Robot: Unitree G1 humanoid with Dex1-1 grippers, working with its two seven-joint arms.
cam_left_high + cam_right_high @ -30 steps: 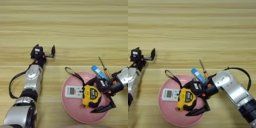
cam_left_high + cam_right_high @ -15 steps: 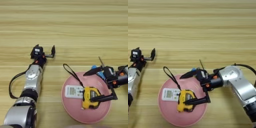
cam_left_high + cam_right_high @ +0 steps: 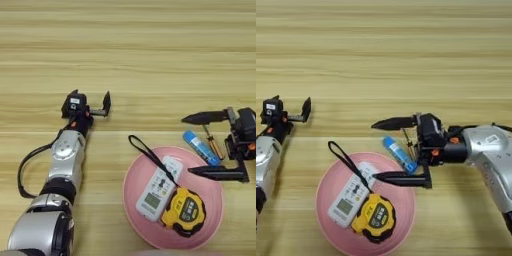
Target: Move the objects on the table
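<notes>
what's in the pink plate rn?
The plate holds the white remote and the yellow tape measure, touching; its black strap trails over the rim. Whatever lies beneath them is covered. The right hand is open beside the plate, holding nothing.

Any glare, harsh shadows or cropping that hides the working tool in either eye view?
Left eye view: even light, no glare on the table; right tool open beside the pink plate, its arm cut by the frame edge. Right eye view: soft shadows only, that arm cut by the right edge; left tool open, parked at the left edge.

Overlapping downward head views, seemingly close
</notes>
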